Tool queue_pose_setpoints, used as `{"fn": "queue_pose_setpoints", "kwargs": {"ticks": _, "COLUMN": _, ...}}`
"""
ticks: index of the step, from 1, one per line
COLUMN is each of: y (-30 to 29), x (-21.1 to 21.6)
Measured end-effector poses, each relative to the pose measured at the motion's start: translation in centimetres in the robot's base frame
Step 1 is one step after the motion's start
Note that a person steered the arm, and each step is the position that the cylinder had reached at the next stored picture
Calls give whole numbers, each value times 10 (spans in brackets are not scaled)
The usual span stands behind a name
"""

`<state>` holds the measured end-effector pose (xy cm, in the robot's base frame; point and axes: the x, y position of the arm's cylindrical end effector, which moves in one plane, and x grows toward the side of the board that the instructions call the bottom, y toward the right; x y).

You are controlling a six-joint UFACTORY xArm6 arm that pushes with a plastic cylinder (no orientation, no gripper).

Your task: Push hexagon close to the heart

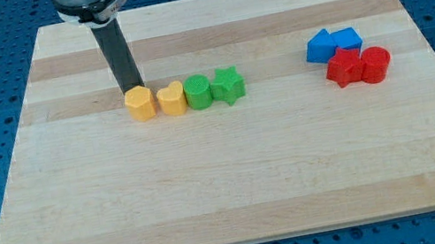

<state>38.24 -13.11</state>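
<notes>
A yellow hexagon block (pixel 139 104) lies on the wooden board left of centre. A yellow heart block (pixel 171 99) lies just to its right, almost touching it. My tip (pixel 130 92) stands at the hexagon's upper left edge, touching or nearly touching it. The dark rod rises from there to the view's top.
A green round block (pixel 198 92) and a green star block (pixel 228 85) sit in a row right of the heart. At the view's right lie two blue blocks (pixel 331 43), a red star-like block (pixel 345 69) and a red round block (pixel 375 64). The wooden board (pixel 237 181) rests on a blue perforated table.
</notes>
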Motion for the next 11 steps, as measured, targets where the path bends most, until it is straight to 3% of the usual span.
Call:
{"fn": "queue_pose_setpoints", "kwargs": {"ticks": 3, "y": -11, "x": -49}}
{"fn": "queue_pose_setpoints", "kwargs": {"ticks": 6, "y": -65, "x": 14}}
{"fn": "queue_pose_setpoints", "kwargs": {"ticks": 11, "y": -8, "x": 27}}
